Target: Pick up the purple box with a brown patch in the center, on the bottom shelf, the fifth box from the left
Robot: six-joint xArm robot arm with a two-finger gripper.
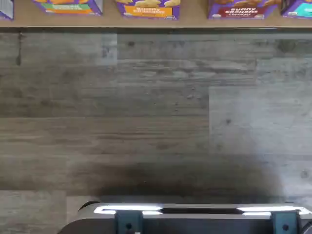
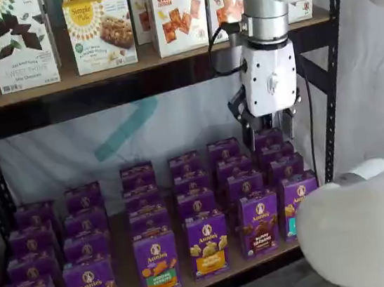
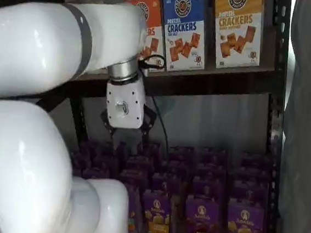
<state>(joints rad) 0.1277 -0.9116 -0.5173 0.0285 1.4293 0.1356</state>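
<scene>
Pincer (image 2: 269,127) hangs released, fingers spread, empty, above rear rows of the bottom shelf (image 2: 216,276); the purple box (image 2: 260,222) stands upright at front edge, untouched.

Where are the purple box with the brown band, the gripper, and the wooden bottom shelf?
purple box (image 2: 260,222), a shelf view, on its front face.
gripper (image 2: 269,130), a shelf view, midway between its black fingertips.
bottom shelf (image 2: 216,272), a shelf view, on the bare front edge.

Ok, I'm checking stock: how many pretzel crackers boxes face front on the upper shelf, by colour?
Red-orange pretzel crackers box: 1
Blue pretzel crackers box: 1
Yellow pretzel crackers box: 1
Total: 3
</scene>
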